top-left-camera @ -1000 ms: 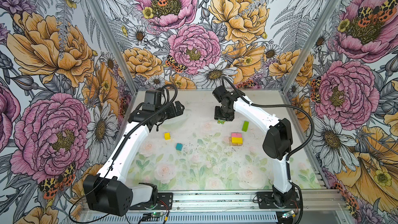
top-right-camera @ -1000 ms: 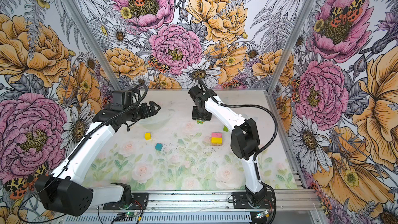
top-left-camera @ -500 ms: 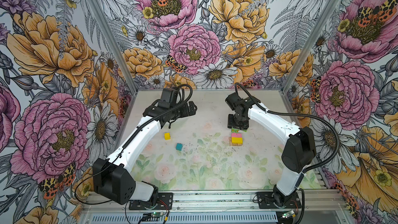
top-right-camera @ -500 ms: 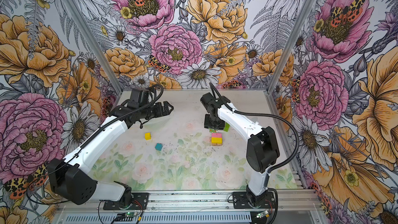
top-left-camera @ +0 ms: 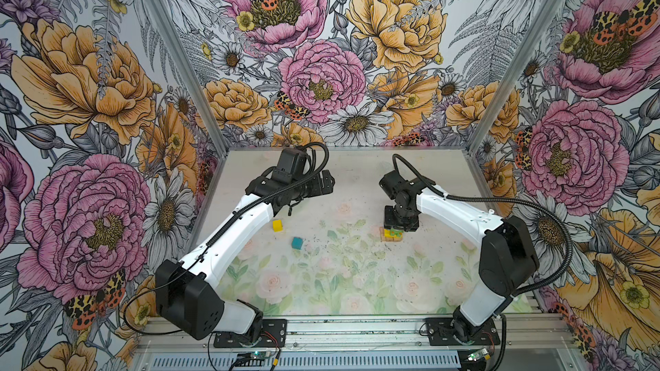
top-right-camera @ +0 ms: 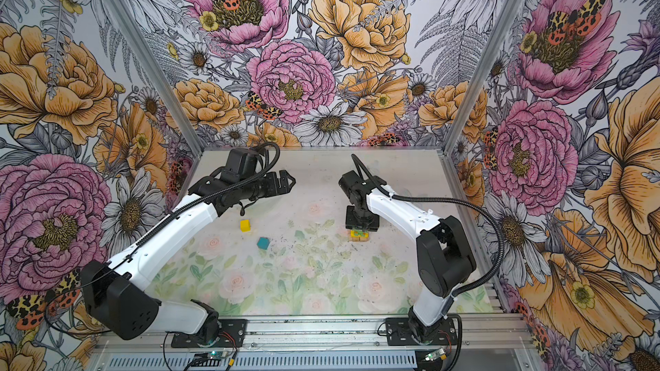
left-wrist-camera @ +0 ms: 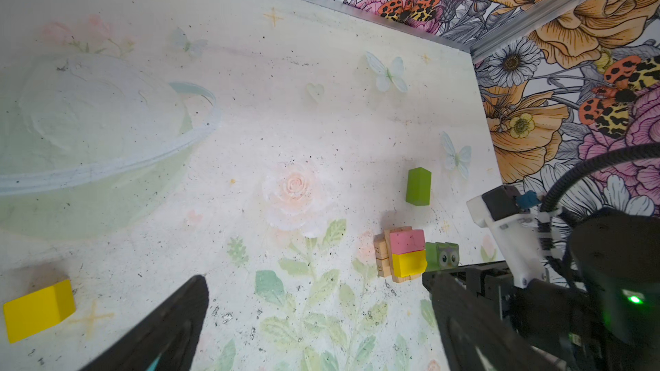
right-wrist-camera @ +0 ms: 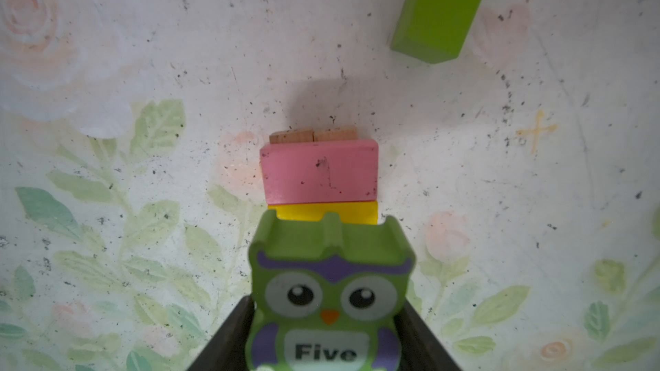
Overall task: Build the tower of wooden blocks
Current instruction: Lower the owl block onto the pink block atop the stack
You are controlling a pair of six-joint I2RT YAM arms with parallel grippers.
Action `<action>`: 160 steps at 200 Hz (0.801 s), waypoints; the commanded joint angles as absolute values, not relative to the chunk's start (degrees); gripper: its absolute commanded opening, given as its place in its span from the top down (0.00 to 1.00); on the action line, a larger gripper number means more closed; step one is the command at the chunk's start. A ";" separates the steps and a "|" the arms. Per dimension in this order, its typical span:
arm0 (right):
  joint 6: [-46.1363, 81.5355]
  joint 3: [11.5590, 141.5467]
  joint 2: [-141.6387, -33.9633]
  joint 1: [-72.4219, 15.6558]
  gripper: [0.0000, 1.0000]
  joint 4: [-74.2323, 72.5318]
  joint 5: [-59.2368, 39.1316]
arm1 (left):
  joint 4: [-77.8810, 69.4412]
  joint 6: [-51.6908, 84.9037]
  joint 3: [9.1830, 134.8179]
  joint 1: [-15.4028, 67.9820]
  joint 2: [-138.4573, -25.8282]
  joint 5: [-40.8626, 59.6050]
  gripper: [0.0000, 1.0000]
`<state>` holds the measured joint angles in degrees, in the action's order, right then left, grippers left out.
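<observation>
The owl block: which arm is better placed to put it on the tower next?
Right, most likely. The right end effector grips the owl block close by the tower, at its yellow block. The left end effector hangs open and empty, well away.

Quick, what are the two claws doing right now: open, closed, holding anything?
Left claw: open, holding nothing.
Right claw: closed on the owl block.
</observation>
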<state>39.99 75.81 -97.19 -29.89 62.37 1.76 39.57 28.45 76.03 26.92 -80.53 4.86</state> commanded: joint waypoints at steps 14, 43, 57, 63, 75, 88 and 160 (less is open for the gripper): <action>36.82 74.47 -96.48 -29.02 0.57 58.20 1.58 | 38.32 29.86 76.72 27.76 -79.38 1.79 0.01; 34.41 74.61 -97.24 -28.66 0.57 57.39 1.45 | 38.32 30.23 76.88 28.20 -79.19 1.10 0.01; 33.29 74.82 -97.63 -28.50 0.57 57.26 1.24 | 38.32 30.36 77.08 28.39 -79.19 0.81 0.01; 32.82 74.92 -97.81 -28.39 0.57 57.24 1.19 | 38.32 30.41 77.09 28.48 -79.23 0.60 0.01; 32.22 74.96 -98.04 -28.30 0.57 57.30 1.11 | 38.31 30.59 77.28 28.56 -79.26 0.55 0.01; 31.49 75.06 -98.41 -28.30 0.57 57.30 0.70 | 38.32 30.58 77.44 28.59 -79.41 0.30 0.01; 30.31 74.87 -100.01 -27.69 0.57 57.30 0.48 | 38.39 30.76 78.19 29.02 -79.63 -0.16 0.01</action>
<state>31.40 74.39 -99.26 -28.23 57.98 0.71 39.55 30.11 76.53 28.67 -80.47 1.21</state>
